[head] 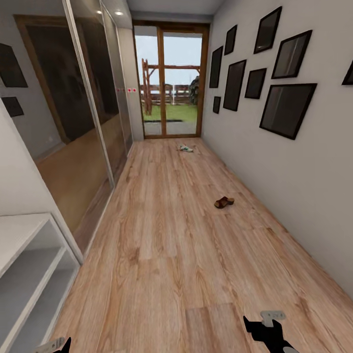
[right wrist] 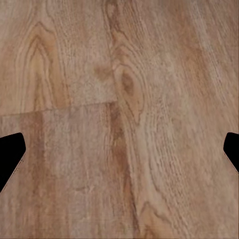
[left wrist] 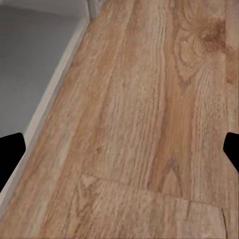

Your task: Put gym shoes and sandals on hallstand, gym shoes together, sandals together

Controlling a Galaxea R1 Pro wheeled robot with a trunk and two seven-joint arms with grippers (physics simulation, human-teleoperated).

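A brown sandal (head: 224, 201) lies on the corridor floor (head: 166, 235) mid-corridor, toward the right wall. Farther off, near the glass door, a white gym shoe (head: 186, 148) with green marks rests on the planks. The light-grey hallstand (head: 29, 264) stands at the lower left with its bench top and open shelves bare. My left gripper (head: 60, 344) and right gripper (head: 265, 324) hang low at the near edge of the head view, far from both shoes. In the wrist views the left gripper (left wrist: 119, 149) and right gripper (right wrist: 119, 152) are open, with bare floor between their fingers.
Mirrored sliding wardrobe doors (head: 88, 113) line the left side beyond the hallstand. The right wall (head: 294, 162) carries several dark picture frames. A glass door (head: 170, 83) closes the far end. A grey hallstand panel (left wrist: 35, 59) lies close to my left gripper.
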